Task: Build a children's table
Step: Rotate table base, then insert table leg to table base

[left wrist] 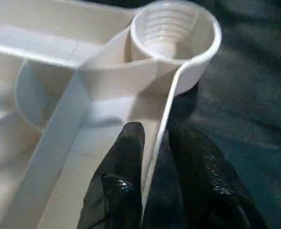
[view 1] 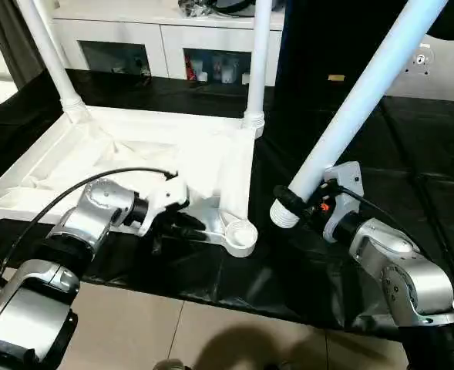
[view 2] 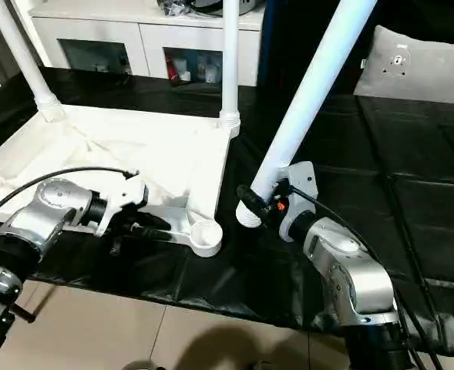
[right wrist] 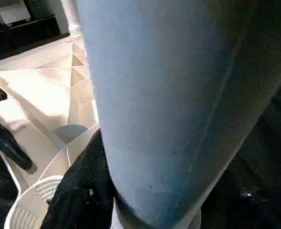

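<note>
The children's table top (view 1: 134, 146) lies upside down on a black cloth, ribs up. Two white legs (view 1: 53, 58) (view 1: 257, 62) stand upright in its far corner sockets. My left gripper (view 1: 184, 227) is shut on the top's near rim, one black finger (left wrist: 126, 152) inside the thin wall and one outside, just beside the empty near-right socket (left wrist: 171, 28). My right gripper (view 1: 300, 202) is shut on a third leg (view 1: 365, 92), held tilted up to the right. The leg's ribbed lower end (view 1: 284, 212) hangs just right of that socket (view 1: 242, 235).
A white cabinet with glass doors (view 1: 134, 38) stands behind the table top. The black cloth (view 1: 411, 154) spreads out to the right, with a grey pad (view 2: 419, 65) at its far end. Tiled floor (view 1: 173, 331) lies below the near edge. A black cable (view 1: 72, 193) runs along my left forearm.
</note>
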Controlling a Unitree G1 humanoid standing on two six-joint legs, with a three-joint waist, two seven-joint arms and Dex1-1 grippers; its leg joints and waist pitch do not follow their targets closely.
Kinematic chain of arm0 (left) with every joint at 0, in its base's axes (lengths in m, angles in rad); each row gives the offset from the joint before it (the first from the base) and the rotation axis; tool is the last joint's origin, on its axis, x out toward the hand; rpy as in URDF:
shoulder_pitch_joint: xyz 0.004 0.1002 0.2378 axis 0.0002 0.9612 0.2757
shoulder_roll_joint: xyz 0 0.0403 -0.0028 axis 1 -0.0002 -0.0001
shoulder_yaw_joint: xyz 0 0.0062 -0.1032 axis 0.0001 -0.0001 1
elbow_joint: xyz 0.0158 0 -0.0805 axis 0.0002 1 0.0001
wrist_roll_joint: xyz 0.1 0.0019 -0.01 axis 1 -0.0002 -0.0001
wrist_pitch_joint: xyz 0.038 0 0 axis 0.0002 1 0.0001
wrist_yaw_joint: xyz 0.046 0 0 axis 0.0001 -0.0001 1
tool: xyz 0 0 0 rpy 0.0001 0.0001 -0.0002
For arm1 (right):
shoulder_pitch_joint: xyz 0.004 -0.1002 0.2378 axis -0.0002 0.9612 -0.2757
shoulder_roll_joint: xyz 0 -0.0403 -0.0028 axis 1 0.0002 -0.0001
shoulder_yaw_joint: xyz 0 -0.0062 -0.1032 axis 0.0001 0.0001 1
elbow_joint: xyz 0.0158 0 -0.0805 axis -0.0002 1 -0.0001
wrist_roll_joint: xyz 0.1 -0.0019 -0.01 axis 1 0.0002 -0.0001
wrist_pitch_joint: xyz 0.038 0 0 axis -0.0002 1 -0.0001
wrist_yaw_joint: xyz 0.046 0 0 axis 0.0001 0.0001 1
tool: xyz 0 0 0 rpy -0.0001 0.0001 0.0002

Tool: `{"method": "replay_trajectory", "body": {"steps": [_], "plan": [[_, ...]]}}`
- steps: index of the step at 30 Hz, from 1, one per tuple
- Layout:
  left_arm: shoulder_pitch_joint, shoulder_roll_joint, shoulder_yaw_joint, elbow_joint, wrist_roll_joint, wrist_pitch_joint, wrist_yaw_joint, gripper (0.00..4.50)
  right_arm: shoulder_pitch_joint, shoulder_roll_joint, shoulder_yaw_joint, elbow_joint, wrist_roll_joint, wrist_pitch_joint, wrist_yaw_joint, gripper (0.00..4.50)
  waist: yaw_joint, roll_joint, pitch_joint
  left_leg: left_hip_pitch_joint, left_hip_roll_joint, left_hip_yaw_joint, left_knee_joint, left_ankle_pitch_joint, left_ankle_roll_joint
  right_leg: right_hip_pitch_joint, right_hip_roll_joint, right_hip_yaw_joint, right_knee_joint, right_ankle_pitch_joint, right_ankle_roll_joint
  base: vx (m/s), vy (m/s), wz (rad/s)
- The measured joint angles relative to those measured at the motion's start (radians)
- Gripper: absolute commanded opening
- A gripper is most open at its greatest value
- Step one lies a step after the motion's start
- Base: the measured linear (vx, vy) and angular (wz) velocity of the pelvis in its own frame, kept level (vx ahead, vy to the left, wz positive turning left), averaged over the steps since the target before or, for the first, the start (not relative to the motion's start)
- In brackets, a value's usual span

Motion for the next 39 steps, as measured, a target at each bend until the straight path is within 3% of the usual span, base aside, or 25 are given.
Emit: {"method": "replay_trajectory", "body": {"steps": [6,7,18,24,29,35,39], "plan": [[-0.017,-0.01,0.0,0.046,0.023,-0.036,0.002,1.23,0.0,0.0,0.001,0.0,0.0,0.0,0.003,1.9,0.001,0.0,0.0,0.0,0.0,0.0,0.0,0.0,0.0,0.0,0.0,0.0,0.0,0.0,0.0,0.0,0.0,0.0],[-0.019,-0.012,0.001,0.051,0.023,-0.035,0.0,0.93,0.0,0.0,0.001,0.0,0.0,0.0,0.004,1.9,0.0,0.0,0.0,0.0,0.0,0.0,0.0,0.0,0.0,0.0,0.0,0.0,0.0,0.0,0.0,0.0,0.0,0.0],[-0.045,-0.03,-0.011,0.074,0.073,-0.008,-0.017,0.2,-0.001,0.005,0.001,0.0,0.0,0.001,0.004,1.9,-0.005,0.002,-0.001,0.004,0.0,0.002,-0.002,0.0,0.0,0.002,0.0,0.001,-0.001,0.0,0.0,0.0,0.0,0.0],[-0.039,-0.111,-0.002,0.046,0.094,0.118,0.134,0.01,-0.022,0.009,0.002,0.0,0.0,0.003,0.002,1.9,-0.016,0.01,-0.005,0.023,-0.002,0.002,-0.004,0.0,0.0,0.022,-0.001,0.0,-0.008,-0.001,0.001,0.0,0.0,0.0],[-0.011,-0.174,0.022,-0.016,0.101,0.172,0.261,0.0,-0.047,0.011,0.005,-0.003,-0.001,0.004,0.004,1.9,-0.035,0.013,-0.006,0.023,0.0,0.001,-0.012,0.002,0.004,0.03,-0.002,-0.011,-0.036,0.0,0.001,0.0,0.0,0.0],[0.056,-0.158,0.017,-0.085,0.112,0.053,0.269,0.0,-0.061,0.007,0.04,0.006,-0.005,0.005,0.016,1.9,-0.03,0.013,-0.006,0.023,0.0,0.001,-0.016,0.002,0.005,0.03,-0.006,-0.017,-0.033,0.0,0.001,0.0,0.0,0.0],[0.075,-0.151,0.018,-0.118,0.112,0.051,0.259,0.0,-0.079,-0.008,0.051,0.007,-0.027,0.005,0.031,1.9,-0.022,0.015,-0.008,0.023,0.002,0.001,-0.021,0.003,0.004,0.03,-0.006,-0.02,-0.031,0.002,0.0,0.0,0.0,0.0]]}}
